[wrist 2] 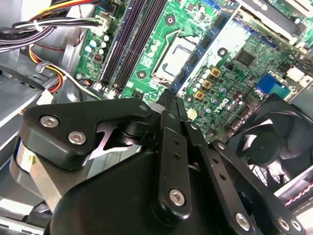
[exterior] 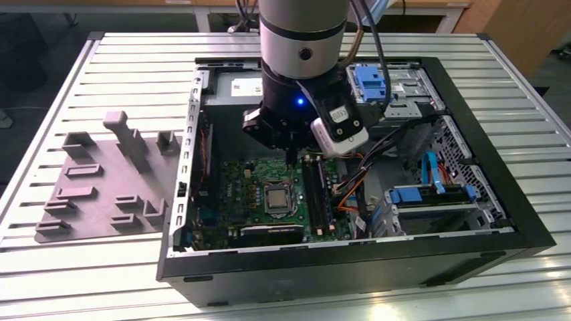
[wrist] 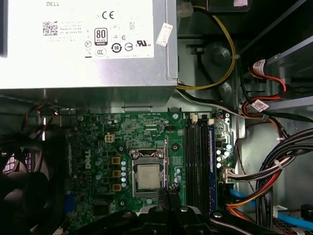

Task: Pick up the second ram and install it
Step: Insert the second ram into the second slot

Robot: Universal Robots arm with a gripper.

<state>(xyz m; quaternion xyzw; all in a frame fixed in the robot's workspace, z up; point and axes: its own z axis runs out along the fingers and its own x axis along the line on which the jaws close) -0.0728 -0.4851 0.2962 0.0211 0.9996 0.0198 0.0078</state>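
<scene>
Second ram (wrist: 211,156): thin dark-blue edge-on strip

- The exterior view stands off the arm, high and slanted, far enough back to take in the whole open black metal computer case (exterior: 357,271) on the ribbed silver table (exterior: 89,267).
- The first wrist view faces straight down into the case (from some height) onto the green motherboard (wrist: 142,129).
- The second wrist view looks aslant, much closer, past the black gripper (wrist 2: 169,100).
- All three views share the square silver processor (exterior: 277,199) (wrist 2: 176,56) (wrist: 148,177).
</scene>
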